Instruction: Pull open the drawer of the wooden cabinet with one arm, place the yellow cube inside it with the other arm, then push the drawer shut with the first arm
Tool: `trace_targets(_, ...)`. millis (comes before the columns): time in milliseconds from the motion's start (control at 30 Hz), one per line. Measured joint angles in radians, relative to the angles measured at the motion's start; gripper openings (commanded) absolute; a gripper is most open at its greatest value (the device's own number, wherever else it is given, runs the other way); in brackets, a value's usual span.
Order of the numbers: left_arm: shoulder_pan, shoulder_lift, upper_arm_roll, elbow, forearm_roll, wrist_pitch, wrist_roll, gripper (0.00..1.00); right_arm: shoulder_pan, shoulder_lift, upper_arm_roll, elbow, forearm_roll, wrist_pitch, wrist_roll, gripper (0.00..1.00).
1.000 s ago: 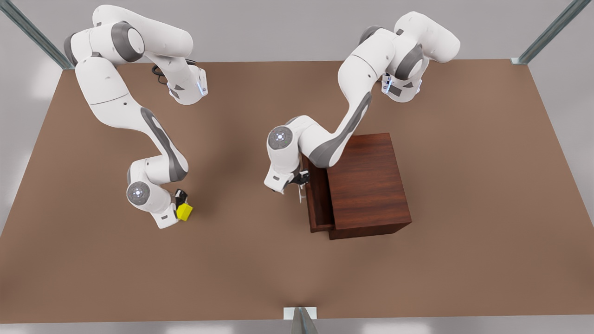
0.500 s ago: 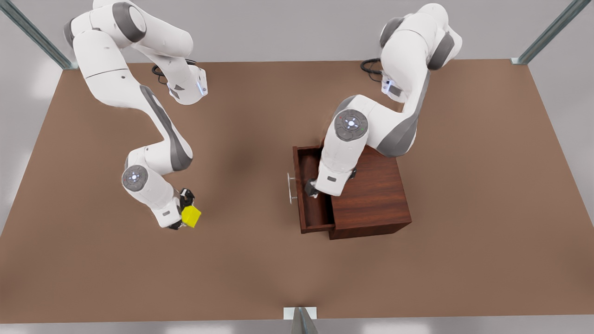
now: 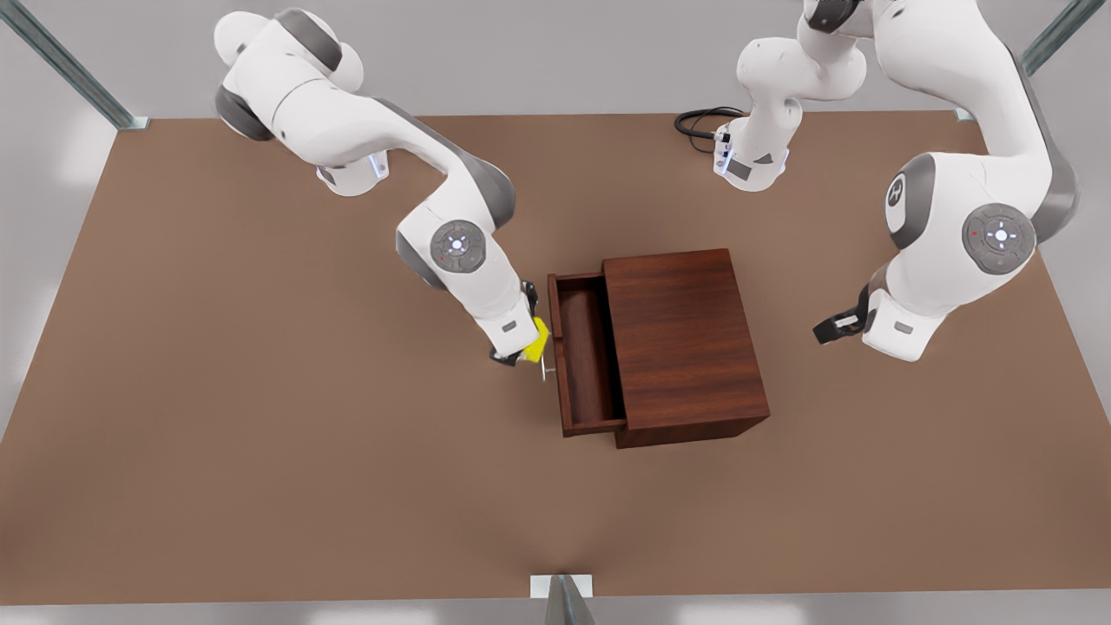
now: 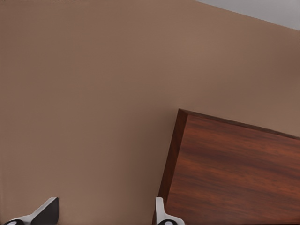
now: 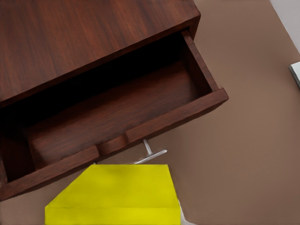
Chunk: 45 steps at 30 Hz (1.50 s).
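1. My right end effector [image 3: 521, 351] grips the yellow cube [image 3: 536, 340] just outside the open drawer [image 3: 586, 356]; releasing here risks hitting the handle [image 5: 150, 154].
2. My left end effector [image 3: 829, 328] waits spread, empty, beyond the cabinet [image 3: 686, 343].

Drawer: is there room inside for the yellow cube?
Yes: the open dark wooden drawer is bare from front panel to box-shaped wooden cabinet. Crowded by the silver handle, where the right gripper holds the small yellow cube. The left gripper waits beyond the cabinet.
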Motion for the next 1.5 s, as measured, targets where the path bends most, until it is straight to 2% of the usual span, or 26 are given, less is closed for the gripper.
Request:
trace_targets(100, -0.013, 0.036, 0.000, 0.018, -0.016, 0.007, 0.065, 0.99, 0.106, 0.066, -0.051, 0.110, -0.014, -0.051, 0.086, 0.72)
trace_targets(200, -0.029, 0.054, 0.001, 0.026, -0.025, 0.012, 0.118, 0.99, 0.210, 0.079, -0.122, 0.134, -0.023, -0.076, 0.148, 0.72)
trace_targets(500, -0.030, 0.059, 0.001, 0.026, -0.031, 0.019, 0.233, 0.99, 0.356, 0.149, -0.228, 0.203, -0.030, -0.078, 0.256, 0.72)
trace_targets(933, -0.028, 0.062, 0.002, 0.026, -0.031, 0.021, 0.324, 0.99, 0.382, 0.165, -0.243, 0.206, -0.056, -0.059, 0.267, 0.73)
trace_targets(1467, -0.018, 0.064, 0.004, 0.026, -0.030, 0.026, 0.380, 0.99, 0.387, 0.162, -0.227, 0.198, -0.136, -0.032, -0.018, 0.73)
trace_targets(1500, -0.017, 0.065, 0.005, 0.026, -0.030, 0.027, 0.383, 0.99, 0.387, 0.162, -0.225, 0.198, -0.139, -0.029, -0.039, 0.81)
